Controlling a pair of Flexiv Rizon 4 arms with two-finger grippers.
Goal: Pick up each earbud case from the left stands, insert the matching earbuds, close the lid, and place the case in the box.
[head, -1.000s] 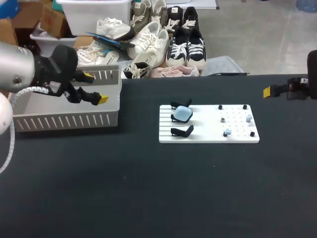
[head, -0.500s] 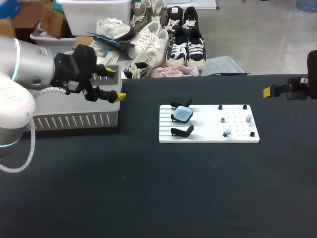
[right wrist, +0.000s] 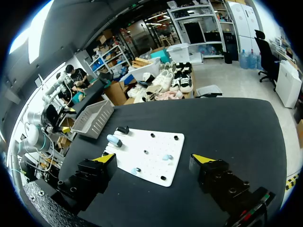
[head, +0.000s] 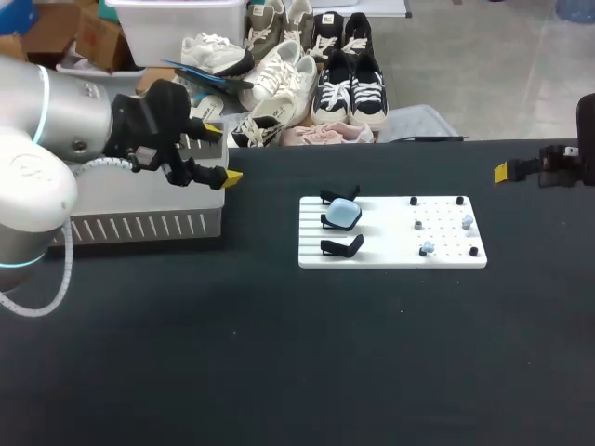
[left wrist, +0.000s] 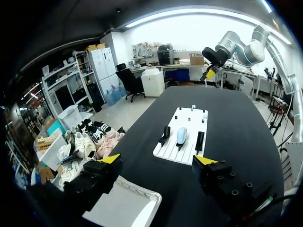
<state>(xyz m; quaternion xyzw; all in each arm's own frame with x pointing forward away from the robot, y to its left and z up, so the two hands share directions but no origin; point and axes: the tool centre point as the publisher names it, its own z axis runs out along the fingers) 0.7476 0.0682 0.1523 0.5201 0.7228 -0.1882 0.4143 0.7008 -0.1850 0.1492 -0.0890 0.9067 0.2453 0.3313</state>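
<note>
Head view: one pale-blue earbud case (head: 343,215) sits on the middle stand, with earbuds (head: 427,248) on the white board (head: 446,258) beside it. The left hand (head: 223,152) hangs wide and empty at the box (head: 121,226). The right hand (right wrist: 154,158) is wide and empty, well apart. This case's whole cycle likely remains.

Left gripper (head: 221,153) farther right, now at the box (head: 121,226) right edge.

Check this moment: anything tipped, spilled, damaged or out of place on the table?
Nothing stands out. The white board lies flat, the light-blue earbud case sits on its middle stand, small earbuds dot its right half, and the basket stands upright.
</note>
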